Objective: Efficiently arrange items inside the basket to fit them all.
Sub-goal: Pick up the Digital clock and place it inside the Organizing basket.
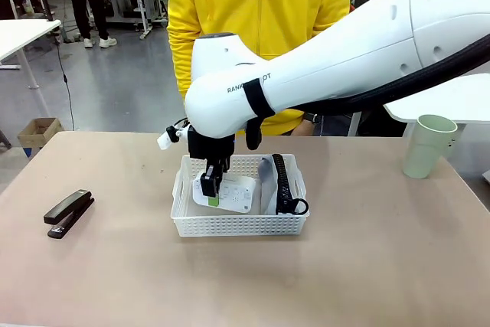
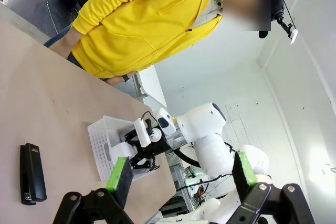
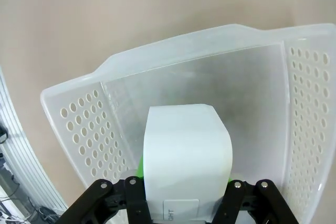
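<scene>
Nearest the robot's side, the left gripper [image 2: 182, 171] is seen from its own wrist with its jaws spread wide and nothing between the green pads [image 2: 119, 174]. It is kept well apart from the basket [image 1: 239, 225]. The black stapler [image 1: 69, 214] is laid flat near the left edge of the table [image 1: 367, 266], also well apart from the basket, which is set at the middle of the table. The right arm is reached across from the right side. The right gripper [image 1: 213, 188] is lowered into the basket's left half, where it is clamped on the white box [image 1: 239, 194]. The box is held tilted over the basket's floor, and whether its far end touches that floor cannot be told. In the basket's right half the grey pouch [image 1: 268, 181] is stood on edge against the right wall, its black zipper uppermost and its loop toward the near right corner. Farther off, the pale green cup [image 1: 429, 145] is stood upright, mouth up, at the table's right edge near the far corner. A person in a yellow jacket [image 1: 260, 13] is stationed at the far edge, behind the basket.
</scene>
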Robot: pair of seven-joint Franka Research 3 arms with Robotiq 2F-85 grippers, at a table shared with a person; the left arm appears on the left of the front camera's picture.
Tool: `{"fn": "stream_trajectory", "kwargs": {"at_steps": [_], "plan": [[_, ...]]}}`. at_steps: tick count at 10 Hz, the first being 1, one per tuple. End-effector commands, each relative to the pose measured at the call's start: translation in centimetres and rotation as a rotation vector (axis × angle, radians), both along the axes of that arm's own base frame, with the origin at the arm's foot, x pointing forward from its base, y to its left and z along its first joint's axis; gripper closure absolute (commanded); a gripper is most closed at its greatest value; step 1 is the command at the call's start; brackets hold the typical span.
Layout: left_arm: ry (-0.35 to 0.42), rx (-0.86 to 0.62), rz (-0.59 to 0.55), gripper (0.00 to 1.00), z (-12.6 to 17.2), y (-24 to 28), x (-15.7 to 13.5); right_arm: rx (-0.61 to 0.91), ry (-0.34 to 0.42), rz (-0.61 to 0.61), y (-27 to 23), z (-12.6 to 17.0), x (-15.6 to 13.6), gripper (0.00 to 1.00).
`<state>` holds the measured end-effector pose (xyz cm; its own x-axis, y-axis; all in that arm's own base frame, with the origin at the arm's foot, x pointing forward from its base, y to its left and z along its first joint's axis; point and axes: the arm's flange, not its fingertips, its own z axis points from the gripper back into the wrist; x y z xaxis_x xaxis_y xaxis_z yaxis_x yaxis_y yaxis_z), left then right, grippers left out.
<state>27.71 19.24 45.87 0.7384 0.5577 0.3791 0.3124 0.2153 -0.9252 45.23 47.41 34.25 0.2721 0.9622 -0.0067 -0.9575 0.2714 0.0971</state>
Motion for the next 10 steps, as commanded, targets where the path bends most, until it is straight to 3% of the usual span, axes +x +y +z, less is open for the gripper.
{"fn": "stream_trajectory", "kwargs": {"at_steps": [1,5,6,10], "plan": [[-0.021,0.008,-0.008,0.0,0.08,-0.16,-0.26,-0.057,-0.031,-0.017,0.09,0.12,-0.32,0.48],[-0.021,0.008,-0.008,0.0,0.08,-0.16,-0.26,-0.079,-0.035,-0.008,0.06,0.0,-0.1,0.48],[-0.021,0.008,-0.008,0.0,0.08,-0.16,-0.26,-0.08,-0.037,0.007,0.07,-0.02,-0.07,0.0],[-0.021,0.008,-0.008,0.0,0.08,-0.16,-0.26,-0.076,-0.044,0.019,-0.01,0.16,-0.02,0.0]]}}
